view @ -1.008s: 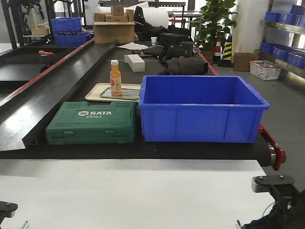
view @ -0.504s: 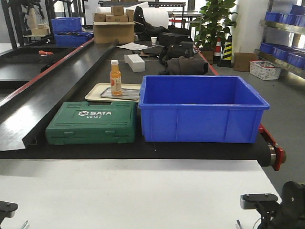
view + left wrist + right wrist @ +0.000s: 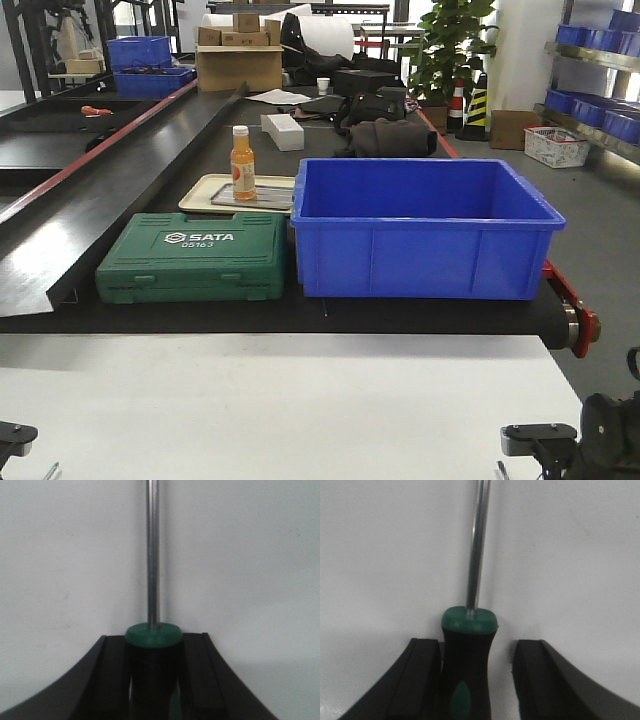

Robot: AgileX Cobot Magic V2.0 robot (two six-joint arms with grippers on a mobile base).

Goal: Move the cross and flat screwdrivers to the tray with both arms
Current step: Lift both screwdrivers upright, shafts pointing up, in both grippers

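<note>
In the left wrist view a screwdriver (image 3: 152, 580) with a black handle, green collar and steel shaft lies on the white table. My left gripper (image 3: 152, 641) is shut on its handle, both fingers pressed against it. In the right wrist view a second black-and-green screwdriver (image 3: 469, 650) lies between the jaws of my right gripper (image 3: 476, 647). This gripper is open: the left finger is against the handle and a gap shows on the right. Neither tip is visible in the wrist views. The beige tray (image 3: 205, 190) sits far back on the black belt. In the front view the grippers are low at the left (image 3: 12, 437) and right (image 3: 538, 437) corners.
An orange bottle (image 3: 242, 163) stands on the tray. A green SATA tool case (image 3: 195, 257) and a large blue bin (image 3: 422, 228) sit on the belt between the white table (image 3: 280, 400) and the tray. Boxes and clutter lie further back.
My right arm has come down at the table's front right corner. The left arm has not visibly moved.
</note>
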